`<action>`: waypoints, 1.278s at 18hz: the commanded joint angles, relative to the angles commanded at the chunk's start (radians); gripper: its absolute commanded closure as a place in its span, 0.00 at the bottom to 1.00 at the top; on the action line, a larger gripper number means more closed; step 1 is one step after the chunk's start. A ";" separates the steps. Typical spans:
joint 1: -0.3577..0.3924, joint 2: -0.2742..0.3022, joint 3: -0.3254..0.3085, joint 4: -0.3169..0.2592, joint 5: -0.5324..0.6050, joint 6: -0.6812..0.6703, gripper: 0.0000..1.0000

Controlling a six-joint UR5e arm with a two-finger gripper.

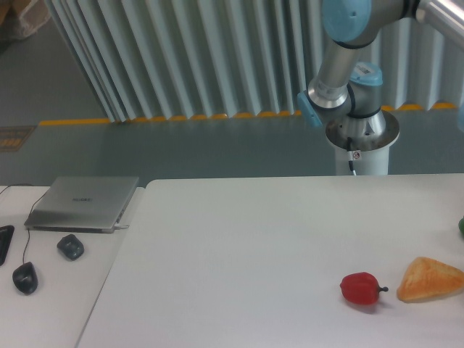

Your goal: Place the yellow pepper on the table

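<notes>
Behind everything runs a wall of pale ribbed slats [181, 58] above a grey floor with a yellow stripe [145, 118] along its foot.

At the far left stands a narrow white desk [51, 290]. On it lies a closed silver laptop [83, 203], and nearer the camera two dark mice [70, 247] sit apart from each other, one lower and further left. A dark object pokes in at the left edge; I cannot tell what it is.

Next comes the table [239, 246], wide and white, its left edge just beside the desk. Toward its right end a red pepper [361, 288] rests on the surface, stem pointing right, with an orange-yellow wedge [428, 280] just beside it, apart by a small gap. At the right border a small dark green sliver shows, too cut off to name.

Beyond the table's far edge my base [361, 138] stands on its white pedestal, and my arm [341, 51] rises from it and leaves the picture at the top right. My claw is out of view, so I cannot tell whether it is apart or together. The yellow pepper is nowhere in view either.
</notes>
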 joint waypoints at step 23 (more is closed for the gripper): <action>0.029 -0.118 0.043 0.160 0.104 0.149 0.00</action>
